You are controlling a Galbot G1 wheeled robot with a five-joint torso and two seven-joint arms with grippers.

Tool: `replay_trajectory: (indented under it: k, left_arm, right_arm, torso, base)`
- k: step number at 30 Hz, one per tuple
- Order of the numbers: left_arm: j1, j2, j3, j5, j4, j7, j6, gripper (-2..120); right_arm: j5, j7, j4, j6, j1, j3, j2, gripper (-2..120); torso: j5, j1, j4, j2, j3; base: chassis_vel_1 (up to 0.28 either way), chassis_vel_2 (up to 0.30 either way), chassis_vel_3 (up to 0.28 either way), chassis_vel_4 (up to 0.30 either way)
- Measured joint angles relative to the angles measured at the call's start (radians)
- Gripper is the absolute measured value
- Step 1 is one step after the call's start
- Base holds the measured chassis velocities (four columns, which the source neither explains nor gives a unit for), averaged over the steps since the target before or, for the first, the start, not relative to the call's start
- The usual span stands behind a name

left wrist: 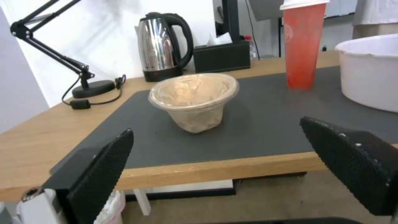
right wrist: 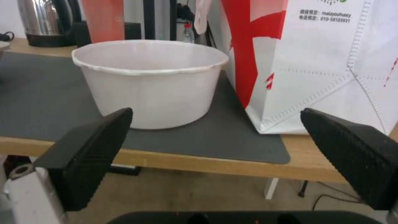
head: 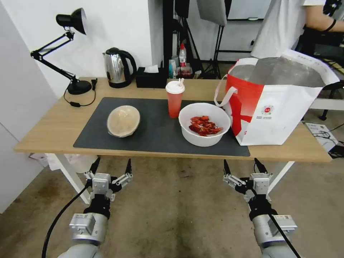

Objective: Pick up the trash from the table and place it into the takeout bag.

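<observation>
On the dark mat of the table lie three pieces of trash. A tan lidded bowl stands upright at the left. A red cup with white lid and straw stands mid-table. A wide white bowl holds red food scraps. The takeout bag, white with a red panel and foil lining, stands open at the right. My left gripper and right gripper are open in front of the table, above the height of its top, holding nothing.
A steel kettle, a black tissue box and a black desk lamp stand along the table's back. A white wall closes the left. Stands, cables and a person are behind the table. Bare floor lies under my arms.
</observation>
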Motion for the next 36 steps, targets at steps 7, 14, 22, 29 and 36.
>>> replay_trajectory:
  k: [7,14,22,29,36]
  left_arm:
    - [0.000,0.000,0.000,0.000,0.000,0.000,0.000,100]
    - [0.000,0.000,0.000,0.000,0.000,0.000,0.000,100]
    - [0.000,0.000,0.000,0.000,0.000,0.000,0.000,100]
    - [0.000,0.000,0.000,0.000,0.000,0.000,0.000,100]
    - [0.000,0.000,0.000,0.000,0.000,0.000,0.000,100]
  right_arm:
    - [0.000,0.000,0.000,0.000,0.000,0.000,0.000,100]
    - [0.000,0.000,0.000,0.000,0.000,0.000,0.000,100]
    - [0.000,0.000,0.000,0.000,0.000,0.000,0.000,100]
    - [0.000,0.000,0.000,0.000,0.000,0.000,0.000,100]
    - [0.000,0.000,0.000,0.000,0.000,0.000,0.000,100]
  torso:
    - [0.0000,0.000,0.0000,0.000,0.000]
    - [0.0000,0.000,0.0000,0.000,0.000]
    - [0.0000,0.000,0.0000,0.000,0.000]
    - [0.0000,0.000,0.0000,0.000,0.000]
    - [0.0001,0.000,0.0000,0.000,0.000]
  base:
    - [0.000,0.000,0.000,0.000]
    - [0.000,0.000,0.000,0.000]
    - [0.000,0.000,0.000,0.000]
    - [0.000,0.000,0.000,0.000]
    - [0.000,0.000,0.000,0.000]
